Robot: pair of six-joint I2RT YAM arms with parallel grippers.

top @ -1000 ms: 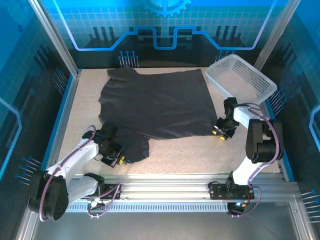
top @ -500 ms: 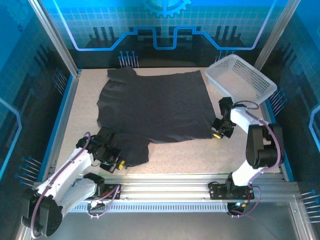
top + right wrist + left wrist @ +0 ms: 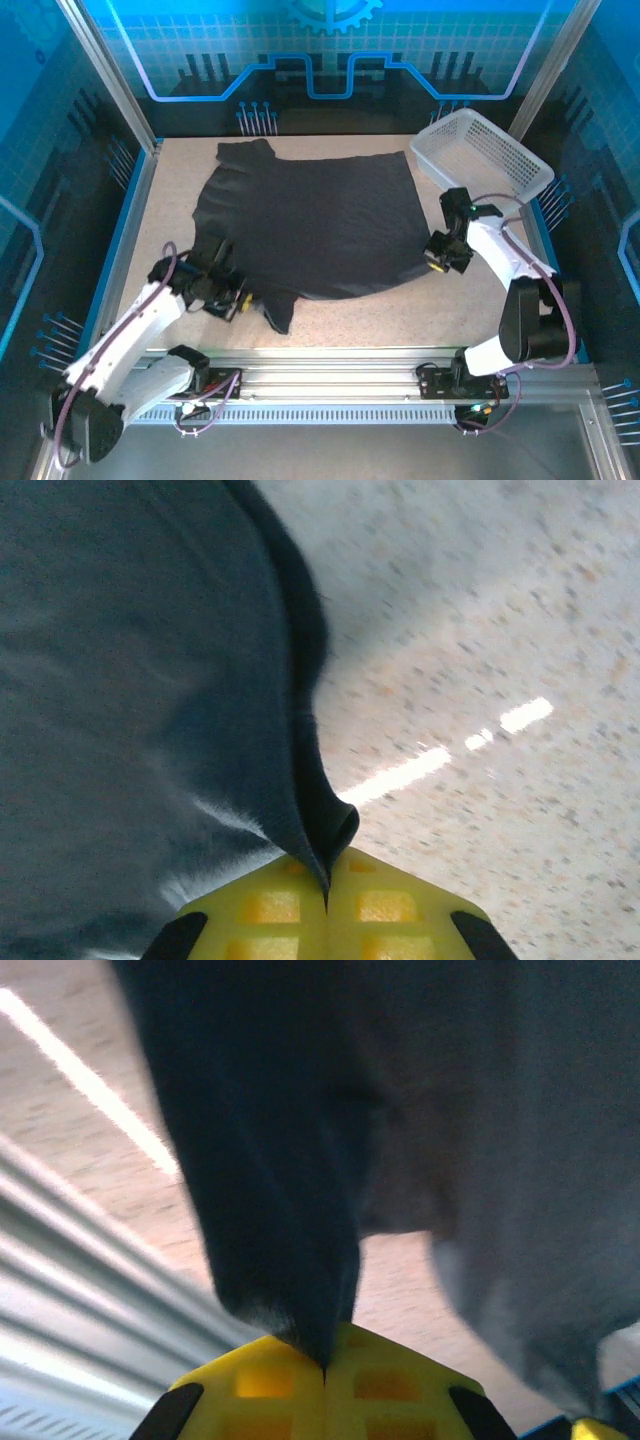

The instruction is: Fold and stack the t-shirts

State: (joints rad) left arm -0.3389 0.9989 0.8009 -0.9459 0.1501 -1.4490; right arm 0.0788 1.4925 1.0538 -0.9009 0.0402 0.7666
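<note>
A dark charcoal t-shirt (image 3: 310, 220) lies spread over the middle of the table, its near edge lifted. My left gripper (image 3: 228, 296) is shut on the shirt's near-left part; in the left wrist view the cloth (image 3: 270, 1160) runs down into the closed yellow jaws of that gripper (image 3: 325, 1368). My right gripper (image 3: 437, 262) is shut on the shirt's near-right edge; in the right wrist view a folded hem (image 3: 310, 780) is pinched at that gripper (image 3: 326, 892). A narrow flap (image 3: 280, 312) hangs toward the front between them.
A white mesh basket (image 3: 482, 152) stands at the back right corner. The speckled tabletop (image 3: 400, 310) lies bare in front of the shirt. An aluminium rail (image 3: 350, 352) runs along the near edge, and blue frame edges border both sides.
Both grippers have risen and drawn the shirt's near edge up. The lump of cloth at the near left has stretched into a narrow flap. The left gripper moved slightly back.
</note>
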